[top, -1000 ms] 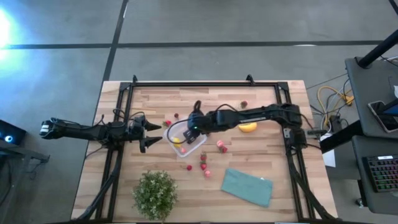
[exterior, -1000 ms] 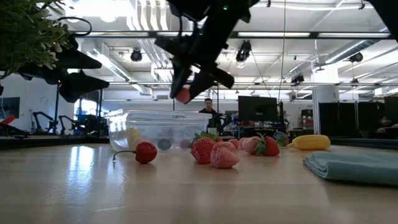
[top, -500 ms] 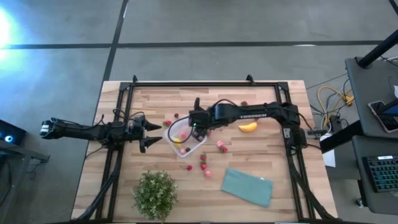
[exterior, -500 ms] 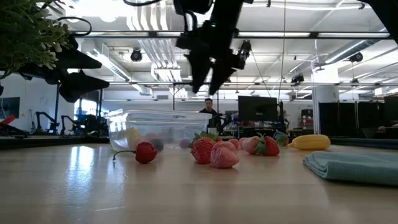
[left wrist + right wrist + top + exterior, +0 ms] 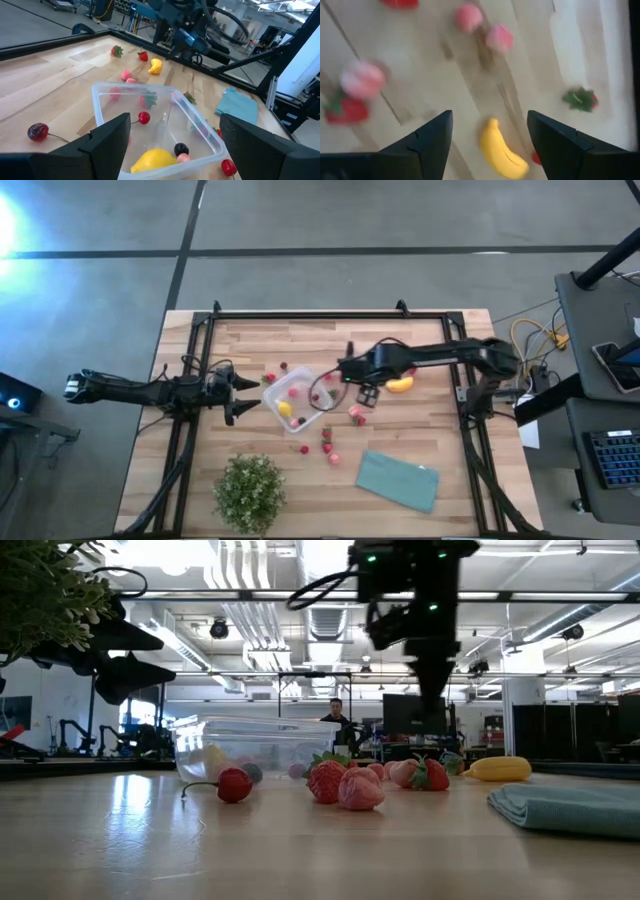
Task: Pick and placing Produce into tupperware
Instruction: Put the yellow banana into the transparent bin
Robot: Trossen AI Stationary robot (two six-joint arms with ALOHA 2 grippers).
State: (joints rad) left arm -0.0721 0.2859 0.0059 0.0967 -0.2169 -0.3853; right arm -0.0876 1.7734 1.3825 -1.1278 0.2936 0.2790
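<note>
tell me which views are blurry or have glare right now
Right wrist view: motion-smeared, the banana and strawberries soft-edged. High view: bright glare at the left edge on the floor. Low view: ceiling lights blown out, right end effector a dark silhouette. Left wrist view: sharp on the tupperware.

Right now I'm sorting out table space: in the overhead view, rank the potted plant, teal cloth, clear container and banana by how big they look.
1. Teal cloth and potted plant: they look about alike, so no ranking between them.
2. Clear container.
3. Banana, clearly the smallest.
</note>
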